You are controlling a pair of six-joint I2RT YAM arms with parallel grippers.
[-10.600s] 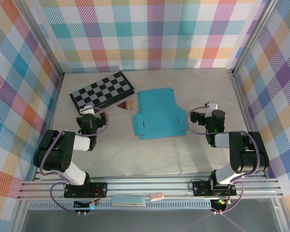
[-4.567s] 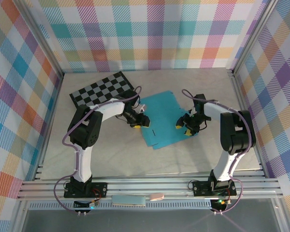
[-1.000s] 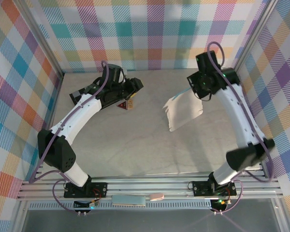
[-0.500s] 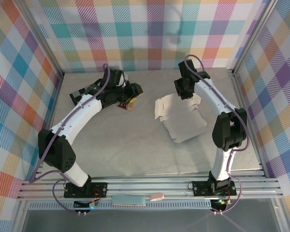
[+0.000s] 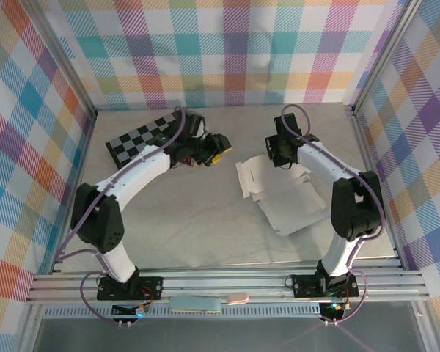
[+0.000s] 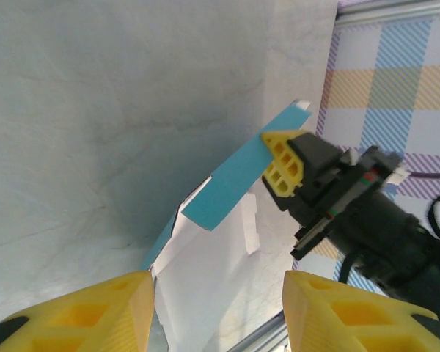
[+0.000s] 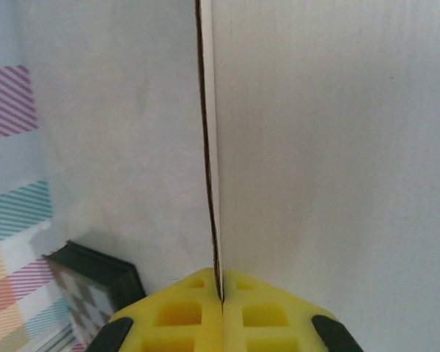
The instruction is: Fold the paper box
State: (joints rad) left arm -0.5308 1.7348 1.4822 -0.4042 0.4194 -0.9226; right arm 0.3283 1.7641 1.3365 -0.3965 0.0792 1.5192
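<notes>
The paper box [image 5: 286,198] is an unfolded sheet with its pale inside facing up. Its lower part rests on the table and its upper left edge is lifted. My right gripper [image 5: 273,152] is shut on that raised edge. In the right wrist view the card [image 7: 209,147] runs edge-on straight into the closed right gripper [image 7: 221,297]. My left gripper [image 5: 220,149] hangs open just left of the sheet with nothing between its fingers. From the left wrist, the left gripper [image 6: 218,312] faces the turquoise outer face [image 6: 231,183] and the right gripper [image 6: 279,165] pinching it.
A black-and-grey checkerboard [image 5: 143,136] lies at the back left under my left arm, and its corner [image 7: 81,293] shows in the right wrist view. Plaid walls and an aluminium frame [image 5: 367,139] close in the table.
The right gripper has brought the sheet left and down from mid-air, so its lower part now lies on the table. My left gripper has moved right, closer to the sheet's edge.
</notes>
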